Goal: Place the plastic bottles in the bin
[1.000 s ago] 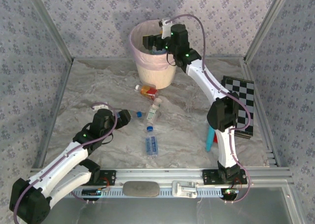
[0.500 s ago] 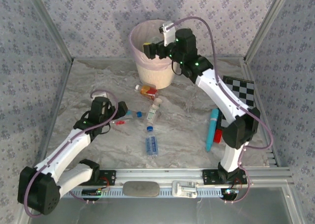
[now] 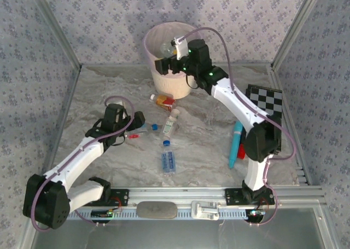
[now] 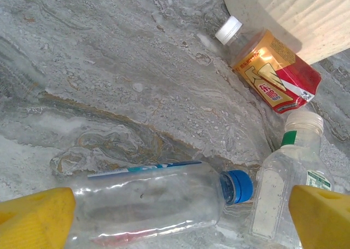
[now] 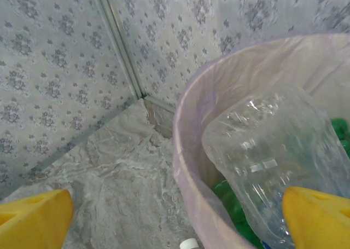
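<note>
The bin point(image 3: 174, 84), cream with a pink liner point(image 5: 192, 145), stands at the back. Inside it lie a clear bottle point(image 5: 273, 150) and green bottles point(image 5: 232, 205). My right gripper point(image 3: 165, 67) hovers open over the bin's near rim, gripping nothing. On the table, my left gripper point(image 3: 134, 129) is open, its yellow fingers point(image 4: 35, 219) on either side of a clear blue-capped bottle point(image 4: 153, 205) lying flat. Close by are an orange-red labelled bottle point(image 4: 273, 74), a clear white-capped bottle point(image 4: 284, 189) and a blue-labelled bottle point(image 3: 168, 160).
A turquoise stick point(image 3: 235, 142) lies right of centre by the right arm. A chequered board point(image 3: 268, 115) sits at the far right. The blue cap point(image 3: 165, 143) mid-table is on the clear bottle lying flat. Patterned walls and metal rails enclose the crumpled grey table cover.
The right gripper has shifted toward the front, over the bin's near rim. The left gripper has moved slightly toward the back and straddles the blue-capped bottle.
</note>
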You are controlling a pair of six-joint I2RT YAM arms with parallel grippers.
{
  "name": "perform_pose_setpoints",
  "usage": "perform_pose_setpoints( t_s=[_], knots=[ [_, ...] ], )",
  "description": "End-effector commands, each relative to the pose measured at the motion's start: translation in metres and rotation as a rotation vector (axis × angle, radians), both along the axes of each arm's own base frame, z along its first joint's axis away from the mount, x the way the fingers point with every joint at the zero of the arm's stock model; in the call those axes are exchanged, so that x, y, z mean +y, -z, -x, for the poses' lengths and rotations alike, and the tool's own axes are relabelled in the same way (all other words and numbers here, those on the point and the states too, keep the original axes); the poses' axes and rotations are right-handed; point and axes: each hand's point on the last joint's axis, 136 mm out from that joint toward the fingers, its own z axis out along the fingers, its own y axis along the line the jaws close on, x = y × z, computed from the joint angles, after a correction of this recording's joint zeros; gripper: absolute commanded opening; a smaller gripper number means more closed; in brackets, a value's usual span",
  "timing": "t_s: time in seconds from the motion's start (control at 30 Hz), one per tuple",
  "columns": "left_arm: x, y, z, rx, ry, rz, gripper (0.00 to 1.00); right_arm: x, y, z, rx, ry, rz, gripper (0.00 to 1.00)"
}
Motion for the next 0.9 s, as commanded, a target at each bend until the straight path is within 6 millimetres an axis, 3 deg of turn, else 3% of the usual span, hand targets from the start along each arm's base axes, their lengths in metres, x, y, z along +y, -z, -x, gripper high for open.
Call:
perform_pose_setpoints(
  t_s=[0.0, 0.17, 0.33, 0.57, 0.73, 0.87],
  knots=[
    [0.003, -0.011, 0.003, -0.026, -0.013, 0.024, 1.0, 0.008, -0.003, -0.024, 0.032, -0.01, -0.057, 1.0],
    [0.01, -0.013, 0.009, -0.037, -0.03, 0.018, 1.0, 0.023, 0.002, -0.059, 0.105, -0.015, -0.105, 1.0],
    [0.015, -0.013, 0.013, -0.037, -0.027, -0.013, 1.0, 0.024, -0.022, -0.056, 0.067, -0.024, -0.107, 1.0],
    [0.014, -0.01, 0.004, -0.047, -0.005, -0.037, 1.0, -0.005, -0.05, -0.023, -0.031, 0.034, -0.005, 1.0],
    [0.007, -0.006, -0.007, -0.049, 0.044, -0.054, 1.0, -0.036, -0.049, 0.012, -0.066, 0.093, 0.066, 1.0],
    [0.001, 0.001, -0.013, -0.026, 0.094, -0.064, 1.0, -0.062, -0.033, 0.044, -0.072, 0.13, 0.066, 1.0]
  ],
)
